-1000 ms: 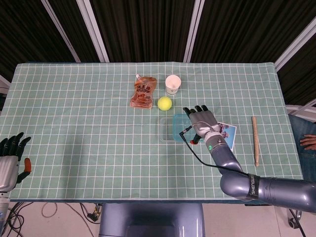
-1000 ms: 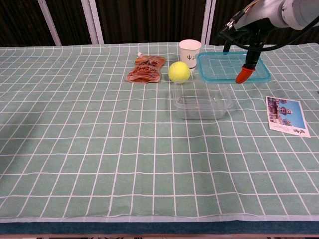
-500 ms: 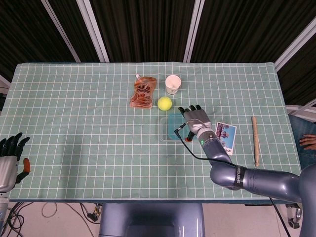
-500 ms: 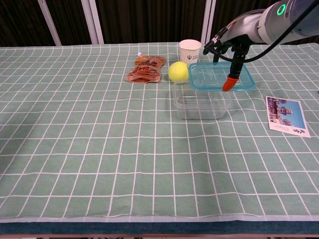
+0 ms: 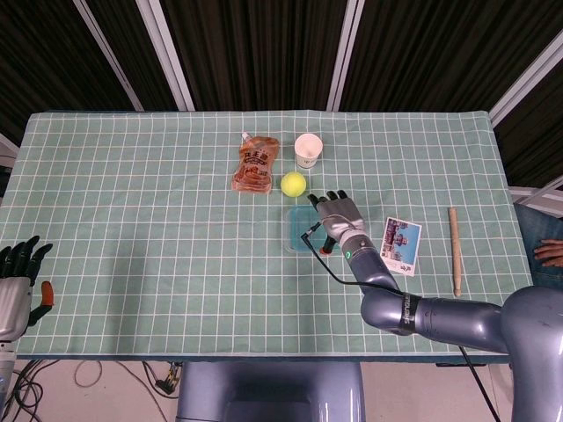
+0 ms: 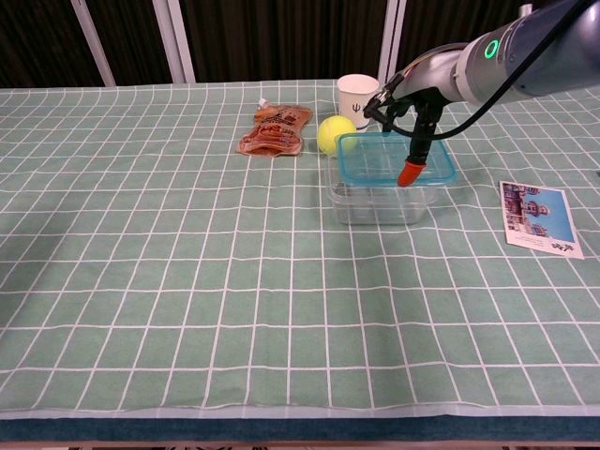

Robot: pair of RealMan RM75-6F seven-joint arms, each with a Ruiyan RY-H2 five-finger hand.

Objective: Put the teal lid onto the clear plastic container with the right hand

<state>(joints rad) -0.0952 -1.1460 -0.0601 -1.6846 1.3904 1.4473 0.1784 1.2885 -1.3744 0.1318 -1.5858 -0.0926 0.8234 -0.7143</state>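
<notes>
This looks like a robot test room or lab set up for recording, not a home. The tabletop (image 5: 132, 220) is covered edge to edge with a green cloth printed in a white grid. Behind its far edge hang dark curtains (image 6: 281, 37) crossed by pale metal bars (image 5: 167, 53). Loose cables (image 5: 97, 374) lie on the floor at the near left. Unrelated items sit scattered as props: a paper cup (image 5: 308, 150), a tennis ball (image 5: 293, 183), a snack pouch (image 5: 255, 164), a picture card (image 5: 401, 245) and a wooden stick (image 5: 455, 251).
</notes>
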